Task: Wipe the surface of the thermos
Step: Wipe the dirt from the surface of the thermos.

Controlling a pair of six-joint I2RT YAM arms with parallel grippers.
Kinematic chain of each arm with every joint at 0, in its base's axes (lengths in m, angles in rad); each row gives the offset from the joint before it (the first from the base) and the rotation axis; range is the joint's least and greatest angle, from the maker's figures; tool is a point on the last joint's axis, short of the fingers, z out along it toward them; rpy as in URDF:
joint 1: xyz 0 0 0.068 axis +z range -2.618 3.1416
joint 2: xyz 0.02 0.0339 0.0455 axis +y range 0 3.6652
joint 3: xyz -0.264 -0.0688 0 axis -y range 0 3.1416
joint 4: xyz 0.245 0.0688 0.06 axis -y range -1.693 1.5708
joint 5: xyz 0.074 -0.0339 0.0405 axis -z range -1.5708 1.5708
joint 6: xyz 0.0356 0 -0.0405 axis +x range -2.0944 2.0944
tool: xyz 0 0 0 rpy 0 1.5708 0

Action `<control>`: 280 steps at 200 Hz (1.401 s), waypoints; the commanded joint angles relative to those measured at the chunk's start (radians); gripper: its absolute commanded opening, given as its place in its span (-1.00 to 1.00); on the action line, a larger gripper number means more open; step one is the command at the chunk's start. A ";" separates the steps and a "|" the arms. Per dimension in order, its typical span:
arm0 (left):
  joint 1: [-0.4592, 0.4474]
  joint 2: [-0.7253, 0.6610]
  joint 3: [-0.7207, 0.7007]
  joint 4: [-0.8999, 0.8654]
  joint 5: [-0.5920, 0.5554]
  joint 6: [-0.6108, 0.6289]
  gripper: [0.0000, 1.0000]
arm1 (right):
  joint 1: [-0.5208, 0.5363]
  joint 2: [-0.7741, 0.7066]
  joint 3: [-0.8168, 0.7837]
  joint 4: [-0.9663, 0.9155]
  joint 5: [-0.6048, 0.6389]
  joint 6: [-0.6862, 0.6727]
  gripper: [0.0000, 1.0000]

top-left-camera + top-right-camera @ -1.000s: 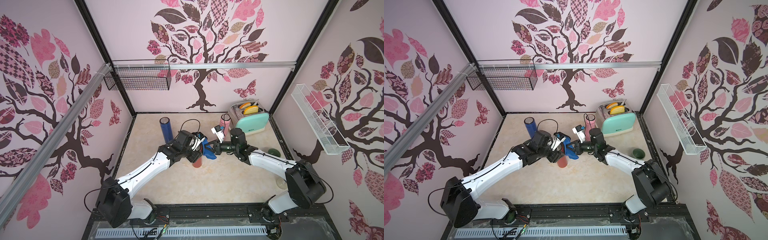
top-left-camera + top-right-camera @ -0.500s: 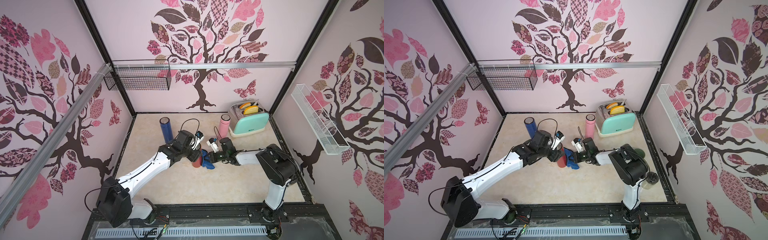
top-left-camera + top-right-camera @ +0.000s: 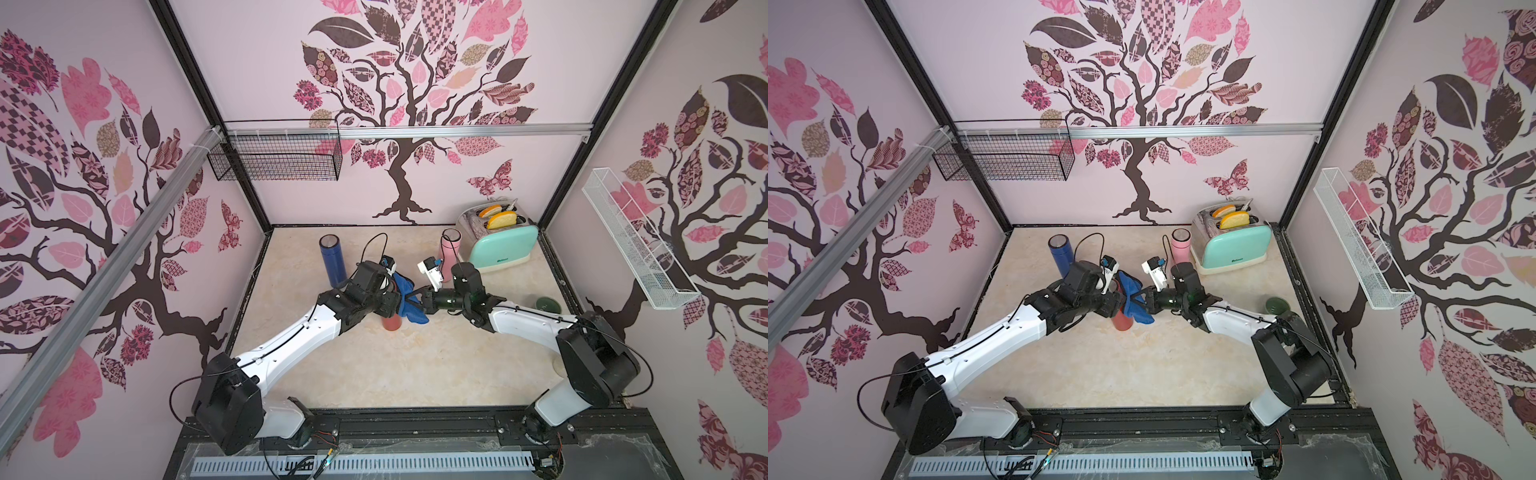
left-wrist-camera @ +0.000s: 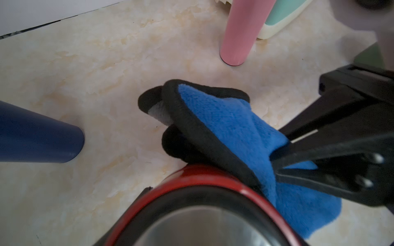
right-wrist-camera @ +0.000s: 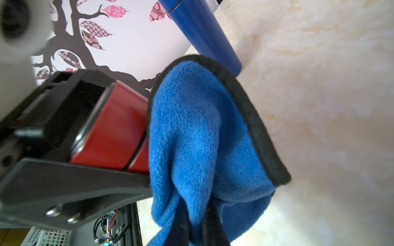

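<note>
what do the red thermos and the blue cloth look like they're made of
Red thermos: likely metal with a glossy red coat; it shines smoothly, and the inside looks like bare brushed steel. Blue cloth: soft fleece or microfibre, matte; fuzzy nap, limp folds, black stitched edge.

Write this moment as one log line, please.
left fingers: gripping red thermos | right fingers: shut on blue cloth | cloth: against thermos side

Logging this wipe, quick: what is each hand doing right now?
Left hand: closed around the red thermos.
Right hand: shut on the blue cloth.
</note>
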 commanded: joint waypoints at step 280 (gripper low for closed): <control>-0.010 0.180 0.228 -0.105 -0.128 -0.190 -1.00 | 0.025 0.289 0.001 0.089 -0.037 0.010 -1.00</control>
